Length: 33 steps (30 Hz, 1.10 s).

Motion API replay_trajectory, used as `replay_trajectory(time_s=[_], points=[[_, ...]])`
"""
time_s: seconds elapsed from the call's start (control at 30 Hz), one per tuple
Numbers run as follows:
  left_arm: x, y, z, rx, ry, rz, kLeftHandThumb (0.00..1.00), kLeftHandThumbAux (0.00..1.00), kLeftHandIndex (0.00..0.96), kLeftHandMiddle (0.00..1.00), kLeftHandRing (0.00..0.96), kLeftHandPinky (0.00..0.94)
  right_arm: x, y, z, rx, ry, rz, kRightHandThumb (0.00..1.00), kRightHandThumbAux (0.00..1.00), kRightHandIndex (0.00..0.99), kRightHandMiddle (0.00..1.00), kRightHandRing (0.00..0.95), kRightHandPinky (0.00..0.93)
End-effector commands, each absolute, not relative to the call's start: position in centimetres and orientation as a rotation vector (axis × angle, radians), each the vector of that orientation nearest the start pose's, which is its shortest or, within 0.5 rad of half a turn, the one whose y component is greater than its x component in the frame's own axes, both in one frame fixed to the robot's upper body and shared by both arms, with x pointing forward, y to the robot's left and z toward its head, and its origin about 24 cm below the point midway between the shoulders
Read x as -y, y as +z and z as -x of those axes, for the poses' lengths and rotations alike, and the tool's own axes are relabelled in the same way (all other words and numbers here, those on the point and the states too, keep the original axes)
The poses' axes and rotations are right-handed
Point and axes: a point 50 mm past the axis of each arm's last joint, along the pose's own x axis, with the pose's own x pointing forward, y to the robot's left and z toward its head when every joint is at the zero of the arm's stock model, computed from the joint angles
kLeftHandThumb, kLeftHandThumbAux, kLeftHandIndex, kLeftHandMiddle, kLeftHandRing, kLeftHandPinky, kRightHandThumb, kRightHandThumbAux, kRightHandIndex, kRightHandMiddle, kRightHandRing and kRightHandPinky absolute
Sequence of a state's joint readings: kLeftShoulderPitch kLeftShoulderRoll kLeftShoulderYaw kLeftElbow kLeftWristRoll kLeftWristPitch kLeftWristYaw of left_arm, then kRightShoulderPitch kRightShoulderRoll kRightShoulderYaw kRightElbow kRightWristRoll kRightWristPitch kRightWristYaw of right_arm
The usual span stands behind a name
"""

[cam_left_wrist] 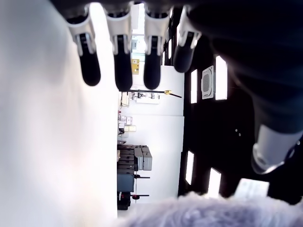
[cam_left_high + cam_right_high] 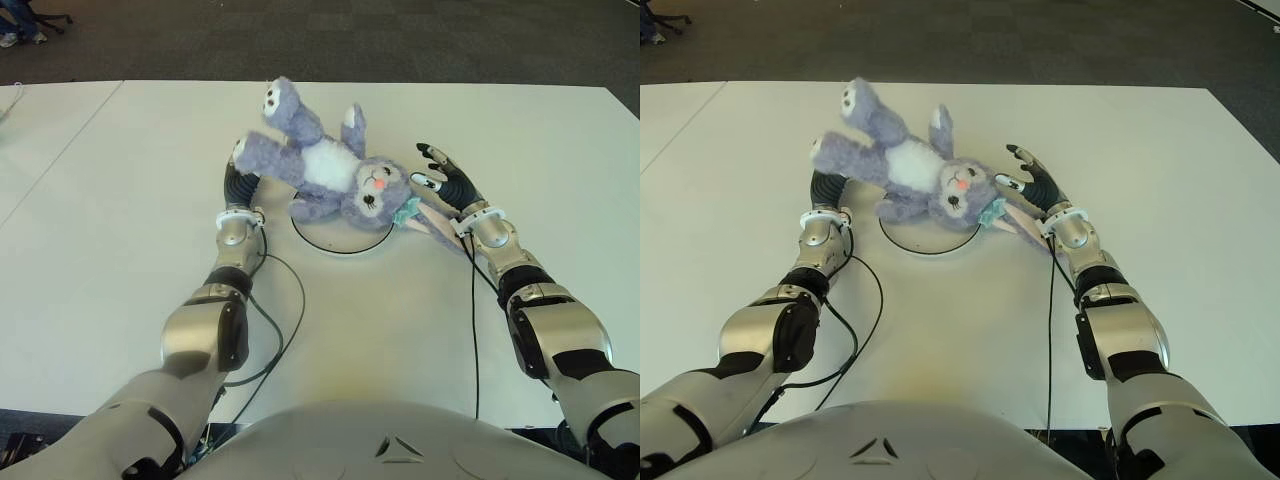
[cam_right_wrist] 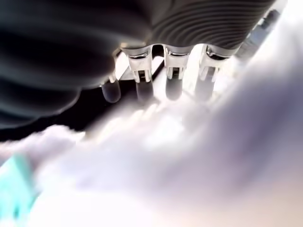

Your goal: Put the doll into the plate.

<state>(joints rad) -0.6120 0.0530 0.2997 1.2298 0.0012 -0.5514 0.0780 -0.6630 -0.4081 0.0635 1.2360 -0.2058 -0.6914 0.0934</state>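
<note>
The purple-and-white plush bunny doll (image 2: 330, 170) lies tilted over the round white plate (image 2: 340, 250) at the table's middle, head to the right, legs pointing left. My left hand (image 2: 240, 185) is under the doll's leg on the plate's left side, mostly hidden by it. In the left wrist view its fingers (image 1: 123, 71) are straight and apart, with fur (image 1: 208, 213) beyond them. My right hand (image 2: 445, 175) is at the doll's ears on the right, fingers (image 3: 173, 85) extended against the plush (image 3: 165, 161). Neither hand closes around the doll.
The white table (image 2: 120, 220) stretches wide on both sides of the plate. Black cables (image 2: 285, 330) run along each forearm over the table near me. Dark carpet (image 2: 400, 40) lies beyond the far edge.
</note>
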Motion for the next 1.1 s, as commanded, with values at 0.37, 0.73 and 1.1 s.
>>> replay_trajectory(time_s=[0.37, 0.73, 1.1], points=[[-15.94, -9.18, -25.24, -0.520, 0.225, 0.105, 0.000, 0.583, 0.173, 0.236, 0.244, 0.267, 23.87, 4.13, -34.23, -0.030, 0.169, 0.414, 0.058, 0.295, 0.000, 0.000, 0.000, 0.000], [-15.79, -9.18, -25.23, -0.514, 0.224, 0.124, 0.000, 0.590, 0.172, 0.234, 0.244, 0.259, 24.21, 4.07, -34.17, -0.042, 0.157, 0.412, 0.070, 0.304, 0.000, 0.000, 0.000, 0.008], [-15.73, -9.15, -25.27, -0.513, 0.224, 0.131, 0.000, 0.591, 0.170, 0.235, 0.246, 0.266, 24.67, 3.71, -34.26, -0.100, 0.126, 0.364, 0.072, 0.356, 0.000, 0.000, 0.000, 0.017]])
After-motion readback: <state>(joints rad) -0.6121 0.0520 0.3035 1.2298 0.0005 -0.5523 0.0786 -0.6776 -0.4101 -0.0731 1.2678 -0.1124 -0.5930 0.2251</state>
